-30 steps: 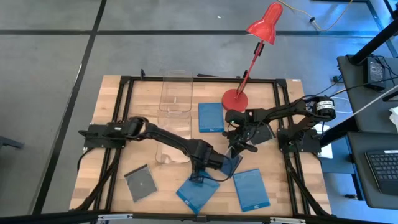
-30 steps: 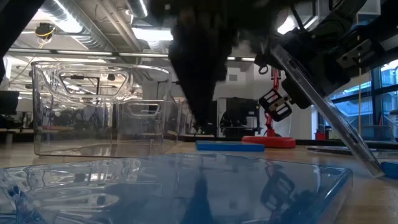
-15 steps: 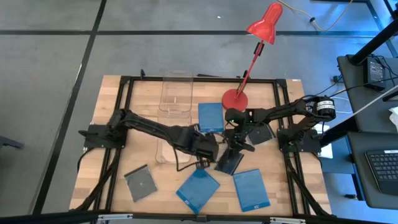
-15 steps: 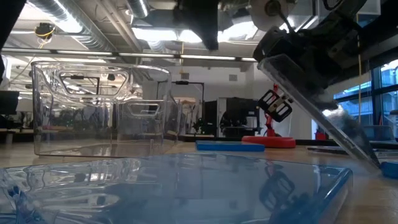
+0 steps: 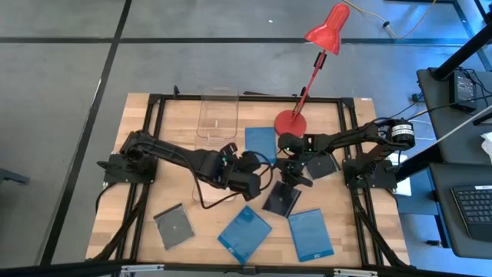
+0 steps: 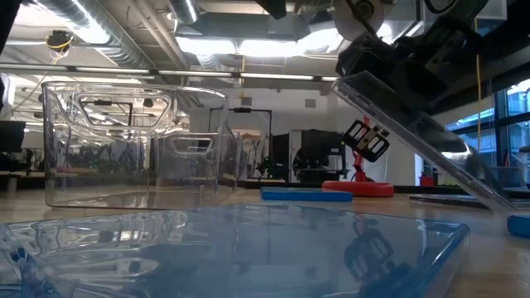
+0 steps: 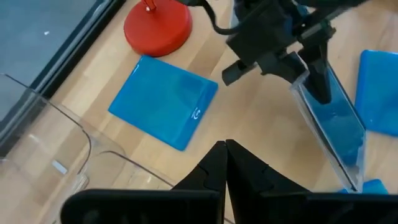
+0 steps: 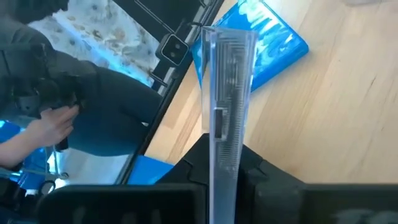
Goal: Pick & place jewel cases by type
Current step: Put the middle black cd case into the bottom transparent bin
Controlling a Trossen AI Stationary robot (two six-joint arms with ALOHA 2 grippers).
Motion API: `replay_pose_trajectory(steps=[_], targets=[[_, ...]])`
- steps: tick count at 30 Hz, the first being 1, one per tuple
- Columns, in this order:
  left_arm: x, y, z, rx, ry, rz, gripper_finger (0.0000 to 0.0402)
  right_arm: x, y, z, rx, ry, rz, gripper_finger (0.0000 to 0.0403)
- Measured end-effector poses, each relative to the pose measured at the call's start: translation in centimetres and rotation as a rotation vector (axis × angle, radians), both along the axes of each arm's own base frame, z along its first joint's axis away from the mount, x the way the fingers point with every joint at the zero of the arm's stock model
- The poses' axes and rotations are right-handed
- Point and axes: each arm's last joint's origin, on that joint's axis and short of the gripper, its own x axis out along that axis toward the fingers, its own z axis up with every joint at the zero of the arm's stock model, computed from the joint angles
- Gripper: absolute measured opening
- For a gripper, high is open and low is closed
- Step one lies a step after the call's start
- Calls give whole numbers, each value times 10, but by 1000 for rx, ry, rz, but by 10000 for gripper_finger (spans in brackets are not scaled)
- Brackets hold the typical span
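Note:
A clear jewel case (image 5: 281,198) with a dark inside stands tilted near the table's middle, with my right gripper (image 5: 290,171) shut on it. It also shows in the low view as a slanting jewel case (image 6: 414,132). My left gripper (image 5: 257,183) hangs shut and empty above the table, just left of that case and apart from it. Three blue jewel cases (image 5: 261,145) (image 5: 244,232) (image 5: 310,233) and a grey one (image 5: 174,226) lie flat on the wood. My right gripper pinches the clear case by its raised far edge (image 8: 219,134) between its two fingers, which straddle the thin case and point slanting down toward the table's near edge. The case slopes down from the hold. Whether its low edge (image 6: 499,204) rests on the table I cannot tell.
Two clear bins (image 5: 217,115) (image 5: 206,188) stand left of centre, the nearer one beneath my left arm. A red lamp's base (image 5: 291,123) sits at the back, and another dark case (image 5: 327,163) lies under my right arm. A person (image 8: 56,118) shows beyond the table.
My left gripper has risen from the near-centre cases and drawn back toward the table's left and far side, rolling as it went, and it has stayed shut. The clear case in my right gripper has tipped to a flatter slope.

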Motion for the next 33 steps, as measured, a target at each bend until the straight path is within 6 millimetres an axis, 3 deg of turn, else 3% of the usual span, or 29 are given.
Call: replay_pose_trajectory(steps=[5, 8, 12, 17, 21, 27, 33], targets=[[-6, -4, -2, 14, 49, -5, 3, 7, 0, 9, 86, -3, 8, 18], [-21, -4, 1, 40, 104, 45, 3, 18, -1, 25, 117, -8, -5, 16], [-43, -8, 18, 91, 52, 107, 3, 37, -5, 52, 113, -23, -82, 24], [-73, -10, 51, 131, -96, 136, 3, 63, -13, 95, 70, -57, -324, 21], [-91, -6, 68, 93, -172, 156, 3, 76, -18, 117, 1, -92, -605, 16], [-100, 3, 79, 96, -194, 154, 3, 80, -19, 122, 1, -77, -886, 25], [-96, 12, 78, 138, -122, 95, 3, 94, -15, 102, 94, -26, -1033, 16]])
